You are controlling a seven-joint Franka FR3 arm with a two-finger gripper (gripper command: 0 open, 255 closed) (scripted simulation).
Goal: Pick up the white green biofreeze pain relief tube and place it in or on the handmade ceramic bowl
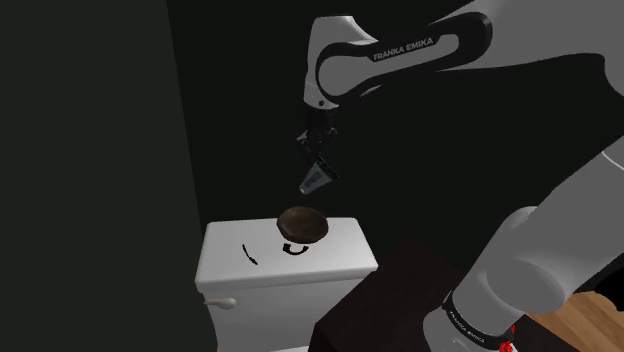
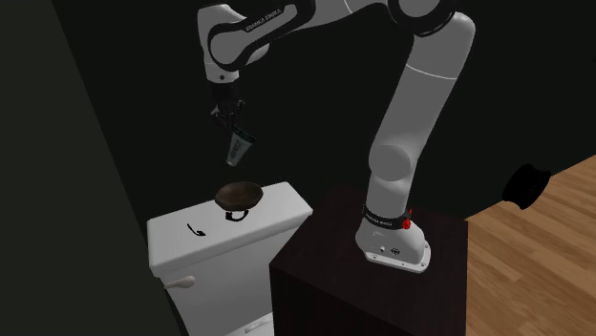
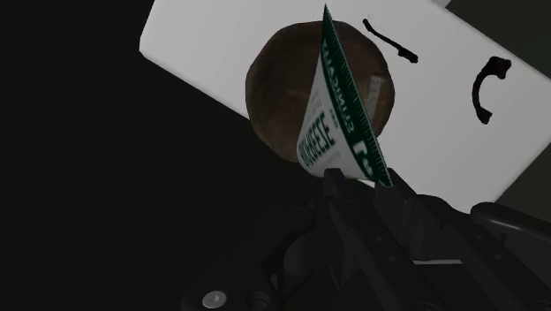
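The white and green tube (image 1: 317,178) hangs in the air, clasped at its upper end by my black gripper (image 1: 318,147). It is tilted and points down toward the dark brown bowl (image 1: 302,224), which rests on the white toilet tank lid (image 1: 230,265). In the second exterior view the tube (image 2: 240,148) is a short way above the bowl (image 2: 240,196), held by the gripper (image 2: 230,121). Through the wrist view the tube (image 3: 340,119) lies across the bowl (image 3: 283,88) below it, its green lettered edge facing me, with a black finger (image 3: 353,212) beside its end.
Two small black curved items (image 1: 250,254) (image 1: 295,248) lie on the tank lid beside the bowl. The flush handle (image 1: 219,300) sticks out of the tank front. My dark stand (image 2: 382,277) is beside the toilet. Dark walls surround the tank; wood floor (image 2: 535,239) lies beyond.
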